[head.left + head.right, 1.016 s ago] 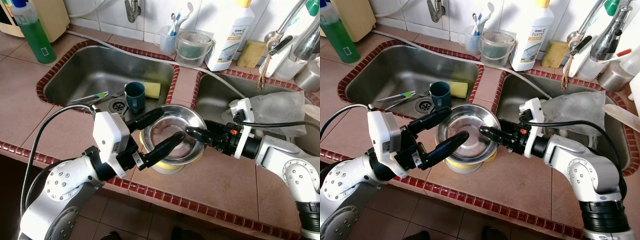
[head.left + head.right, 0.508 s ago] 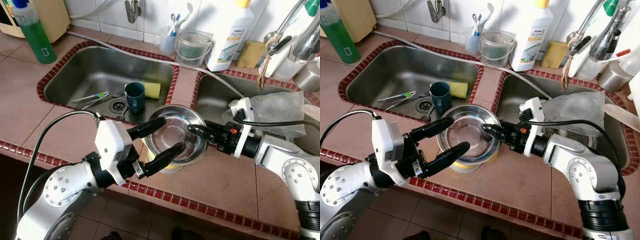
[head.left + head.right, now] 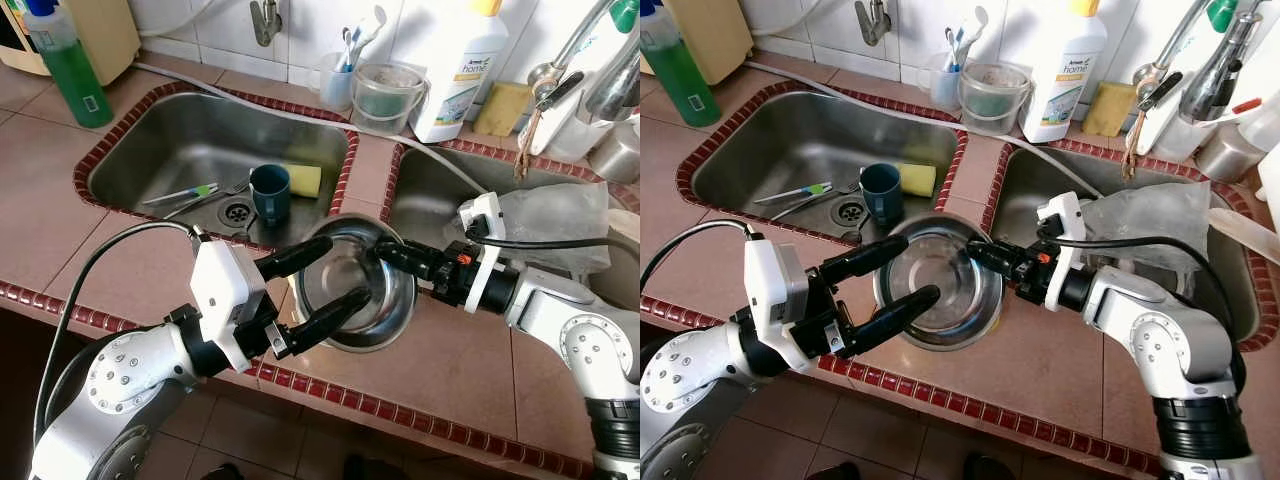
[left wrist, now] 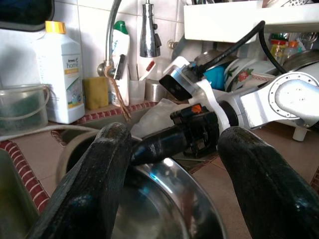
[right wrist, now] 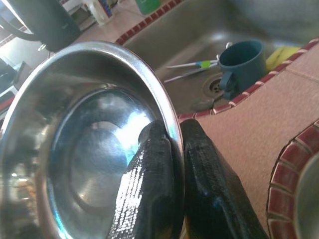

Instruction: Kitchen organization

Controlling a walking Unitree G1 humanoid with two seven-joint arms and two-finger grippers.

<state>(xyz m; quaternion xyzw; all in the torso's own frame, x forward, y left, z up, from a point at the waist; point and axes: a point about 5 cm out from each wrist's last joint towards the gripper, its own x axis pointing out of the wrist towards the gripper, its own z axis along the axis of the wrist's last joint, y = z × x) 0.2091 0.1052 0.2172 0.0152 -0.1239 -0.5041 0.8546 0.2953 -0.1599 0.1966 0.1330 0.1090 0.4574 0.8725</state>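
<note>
A steel bowl (image 3: 355, 290) hangs tilted over the tiled counter (image 3: 450, 360) between the two sinks. My right gripper (image 3: 385, 251) is shut on the bowl's right rim; in the right wrist view its fingers (image 5: 149, 169) pinch the rim, one inside and one outside the bowl (image 5: 84, 154). My left gripper (image 3: 342, 272) is open at the bowl's near left side, one finger above the rim and one across the bowl's mouth, neither clamping it.
The left sink (image 3: 150, 150) holds a blue cup (image 3: 270, 192), a yellow sponge (image 3: 304, 180) and a toothbrush (image 3: 185, 192). A clear plastic bag (image 3: 560, 215) lies in the right sink. A green soap bottle (image 3: 65, 60), a white detergent bottle (image 3: 455, 70) and a small pail (image 3: 385, 97) stand behind.
The right gripper has lifted and tilted the bowl, which now hides the yellow object that lay under it. The left gripper has drawn back a little.
</note>
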